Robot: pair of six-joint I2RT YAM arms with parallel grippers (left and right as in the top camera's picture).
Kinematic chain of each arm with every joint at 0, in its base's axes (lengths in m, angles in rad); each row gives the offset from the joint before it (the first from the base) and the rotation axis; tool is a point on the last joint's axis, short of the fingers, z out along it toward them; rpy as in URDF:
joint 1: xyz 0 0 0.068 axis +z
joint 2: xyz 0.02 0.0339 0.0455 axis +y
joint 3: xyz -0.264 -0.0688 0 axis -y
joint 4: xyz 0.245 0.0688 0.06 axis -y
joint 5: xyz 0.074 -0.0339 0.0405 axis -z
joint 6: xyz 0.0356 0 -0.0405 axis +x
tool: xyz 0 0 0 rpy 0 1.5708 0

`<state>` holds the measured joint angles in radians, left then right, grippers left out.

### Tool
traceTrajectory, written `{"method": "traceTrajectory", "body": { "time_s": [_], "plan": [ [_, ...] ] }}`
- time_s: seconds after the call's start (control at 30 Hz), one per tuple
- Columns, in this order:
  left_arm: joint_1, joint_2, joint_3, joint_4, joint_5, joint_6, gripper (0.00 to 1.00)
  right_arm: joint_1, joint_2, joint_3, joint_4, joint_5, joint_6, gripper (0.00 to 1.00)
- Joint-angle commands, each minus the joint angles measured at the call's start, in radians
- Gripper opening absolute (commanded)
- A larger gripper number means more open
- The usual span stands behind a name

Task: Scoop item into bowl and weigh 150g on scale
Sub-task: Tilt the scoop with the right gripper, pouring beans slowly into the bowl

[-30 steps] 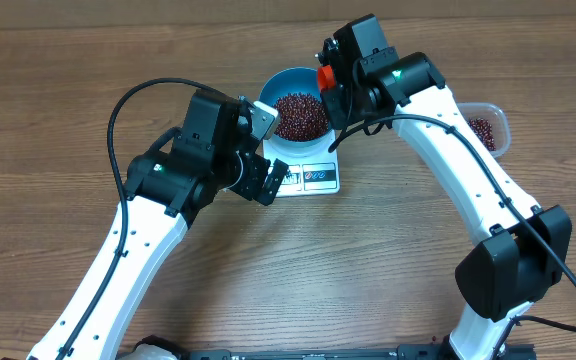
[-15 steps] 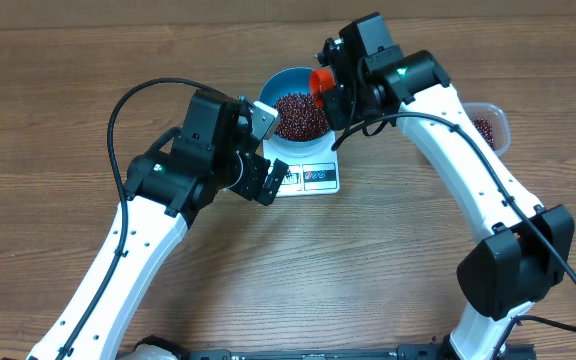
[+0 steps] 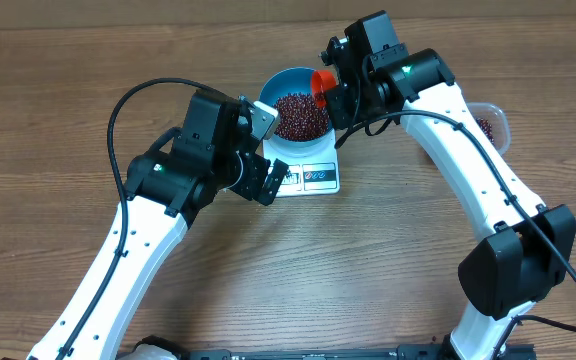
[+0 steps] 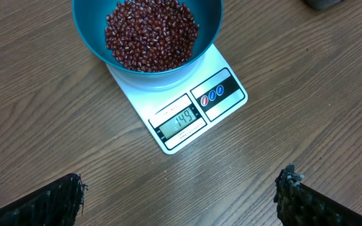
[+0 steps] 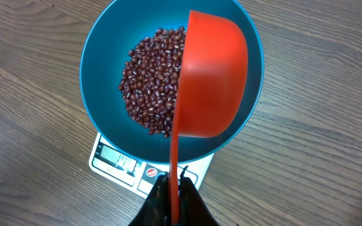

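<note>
The blue bowl (image 4: 88,30) sits on the white scale (image 4: 226,68), covering its 12 o'clock end, and holds a heap of red-brown beans (image 4: 151,32) in its middle. The scale's display, at its 6 o'clock edge, reads 149. The right gripper (image 5: 173,187) is clenched on the thin handle of an orange scoop (image 5: 212,75), which hangs over the bowl's 3 o'clock side in the right wrist view. The scoop is turned on its side with its rounded back to the camera, so its inside cannot be seen. In the overhead view the scoop is at about 2 o'clock on the bowl's rim. The left gripper (image 4: 178,194) is released, its jaws spread wide, and hovers above bare tabletop (image 3: 48,80) near the scale's 7 o'clock corner, holding nothing. A clear tub (image 3: 490,112) with more beans stands well apart at 3 o'clock of the bowl, partly hidden by the right arm.
</note>
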<state>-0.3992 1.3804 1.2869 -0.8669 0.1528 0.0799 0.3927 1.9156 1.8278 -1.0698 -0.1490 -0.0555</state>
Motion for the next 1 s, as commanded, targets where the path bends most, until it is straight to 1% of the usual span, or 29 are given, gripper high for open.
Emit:
{"method": "traceTrajectory", "body": {
  "time_s": [0.0, 0.33, 0.7, 0.87, 0.97],
  "plan": [
    [0.0, -0.006, -0.002, 0.004, -0.006, -0.013, 1.0, 0.012, -0.041, 0.038, 0.002, 0.033, 0.003, 0.04],
    [0.0, -0.006, -0.002, 0.004, -0.006, -0.013, 1.0, 0.068, -0.041, 0.038, -0.002, 0.151, 0.003, 0.04],
    [0.0, -0.006, -0.002, 0.004, -0.006, -0.013, 0.99, 0.068, -0.041, 0.038, -0.005, 0.155, 0.002, 0.04],
    [0.0, -0.006, -0.002, 0.004, -0.006, -0.013, 1.0, 0.076, -0.041, 0.038, -0.005, 0.158, -0.032, 0.04],
    [0.0, -0.006, -0.002, 0.004, -0.006, -0.013, 1.0, 0.091, -0.041, 0.038, -0.005, 0.198, -0.031, 0.04]
  ]
}}
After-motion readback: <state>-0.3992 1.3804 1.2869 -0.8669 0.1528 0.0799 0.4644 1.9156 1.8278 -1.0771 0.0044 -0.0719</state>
